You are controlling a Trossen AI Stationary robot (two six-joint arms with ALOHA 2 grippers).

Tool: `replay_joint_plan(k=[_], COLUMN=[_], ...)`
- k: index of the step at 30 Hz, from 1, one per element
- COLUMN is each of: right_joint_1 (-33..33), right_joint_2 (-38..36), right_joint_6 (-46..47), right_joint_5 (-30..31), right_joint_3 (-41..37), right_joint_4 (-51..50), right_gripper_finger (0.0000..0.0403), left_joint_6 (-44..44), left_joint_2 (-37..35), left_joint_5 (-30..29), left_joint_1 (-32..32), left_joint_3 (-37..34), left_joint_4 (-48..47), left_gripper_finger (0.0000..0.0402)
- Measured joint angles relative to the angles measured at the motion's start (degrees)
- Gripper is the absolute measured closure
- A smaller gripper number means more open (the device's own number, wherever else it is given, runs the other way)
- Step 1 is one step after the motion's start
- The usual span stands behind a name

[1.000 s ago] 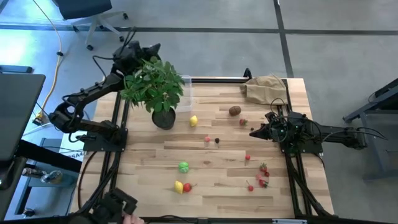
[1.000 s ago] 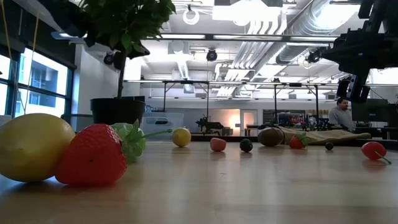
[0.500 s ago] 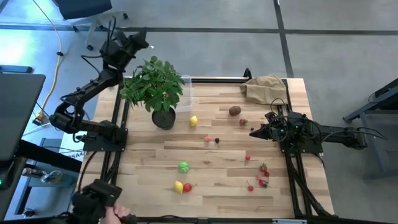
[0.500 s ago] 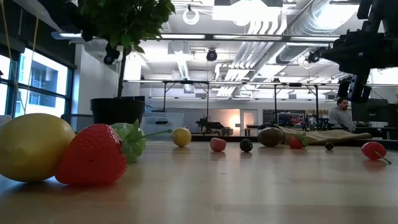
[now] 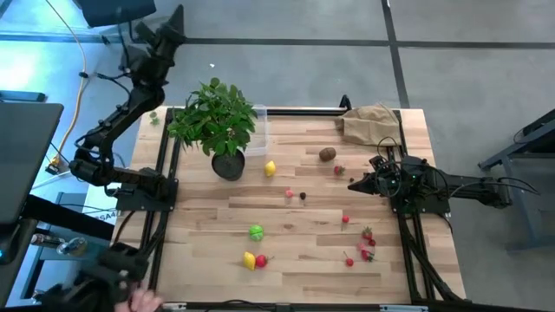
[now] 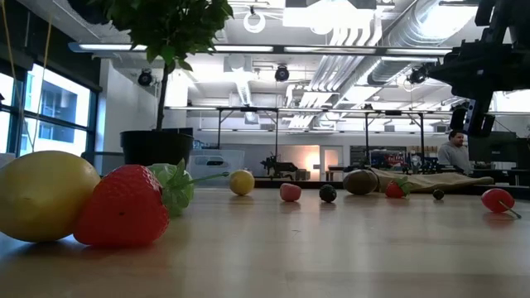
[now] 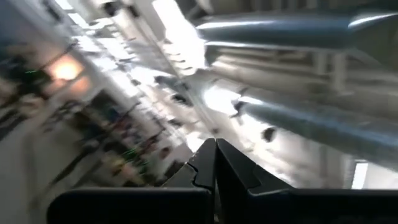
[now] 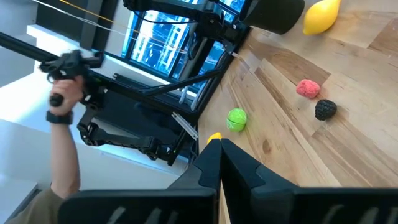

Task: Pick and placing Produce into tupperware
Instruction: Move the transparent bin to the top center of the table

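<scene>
The Produce lies scattered on the wooden table: a lemon (image 5: 270,168), a brown kiwi (image 5: 327,154), a green round one (image 5: 256,231), and a lemon with a strawberry (image 5: 261,260) near the front. Several red berries (image 5: 366,236) lie at the right. The clear tupperware (image 5: 259,130) stands at the far left, half hidden behind the potted plant (image 5: 215,117). My left gripper (image 5: 176,17) is shut on nothing, raised high beyond the table's far left corner and pointing up; in its wrist view (image 7: 215,163) it faces the ceiling. My right gripper (image 5: 351,185) hangs shut by the right edge.
A tan cloth bag (image 5: 368,122) lies at the far right corner. The plant's black pot (image 5: 228,165) stands in front of the tupperware. A person's hand (image 8: 64,70) holds a control arm off the table's near left side. Bare wood lies mid-table.
My left gripper has risen from above the plant and gone beyond the table's far left corner, tipping upward and staying shut. The person at the near left has shifted. Nothing on the table has moved.
</scene>
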Motion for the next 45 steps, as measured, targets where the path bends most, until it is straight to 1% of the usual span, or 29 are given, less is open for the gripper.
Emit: replay_joint_plan(k=[3,6,8,10,12,14,16,18,20,23,26,28,30,32,35,38,40,45], right_joint_1=[-0.01,-0.02,-0.01,0.00,0.00,0.00,-0.02,-0.02,-0.19,-1.29,-3.63,-5.88,-8.59,-11.43,-15.91,-21.36,-25.16,-33.02], right_joint_2=[0.00,0.00,0.00,0.00,0.00,0.01,0.02,0.02,0.02,0.81,3.31,5.87,9.46,13.79,21.94,31.91,39.47,61.77], right_joint_6=[-0.03,-0.07,-0.11,-0.15,-0.15,-0.52,-1.52,-2.17,-2.31,-3.61,-5.00,-5.22,-5.41,-7.32,-13.08,-19.81,-24.25,-32.30], right_joint_5=[0.00,0.00,0.00,0.00,0.02,0.72,2.55,4.88,7.86,10.83,11.49,10.71,8.63,6.22,2.68,-0.82,-4.34,-14.84], right_joint_3=[0.00,0.00,0.00,0.00,0.00,0.00,0.00,0.02,0.02,0.03,0.04,0.04,0.09,1.79,7.89,16.72,23.42,42.31], right_joint_4=[-0.04,-0.07,-0.07,-0.07,-0.03,0.16,0.78,1.51,2.43,5.23,8.56,11.26,15.19,16.35,15.80,12.37,9.71,5.10], right_gripper_finger=[0.0402,0.0402,0.0402,0.0402,0.0402,0.0402,0.0402,0.0402,0.0402,0.0402,0.0402,0.0402,0.0402,0.0402,0.0402,0.0402,0.0402,0.0402], left_joint_6=[-0.10,1.77,4.36,7.74,11.89,18.89,28.64,37.66,43.64,47.92,50.43,51.77,52.87,54.03,55.22,55.55,55.64,55.77], left_joint_2=[0.00,0.00,0.00,-0.08,-1.11,-3.41,-6.08,-8.63,-11.19,-14.86,-17.06,-17.82,-18.05,-17.89,-17.81,-17.60,-17.49,-17.55], left_joint_5=[3.08,8.16,12.30,17.77,23.05,24.50,22.22,16.96,11.13,5.26,0.54,-3.03,-5.64,-6.23,-6.18,-6.07,-6.05,-5.56], left_joint_1=[-1.80,-4.51,-7.15,-10.30,-13.70,-17.69,-22.43,-27.13,-31.43,-37.25,-42.51,-45.41,-47.58,-49.00,-49.96,-49.80,-49.79,-49.80], left_joint_3=[4.24,8.94,12.37,15.90,18.82,20.99,23.14,24.80,25.78,26.15,26.22,26.23,26.19,26.13,26.13,26.13,26.13,26.13], left_joint_4=[0.89,0.96,0.92,-0.13,-5.03,-15.38,-28.50,-40.46,-48.44,-53.28,-55.84,-57.43,-58.27,-58.08,-57.96,-58.09,-58.17,-58.29], left_gripper_finger=[0.0402,0.0402,0.0401,0.0402,0.0402,0.0402,0.0401,0.0401,0.0401,0.0401,0.0401,0.0402,0.0402,0.0401,0.0402,0.0402,0.0402,0.0402])
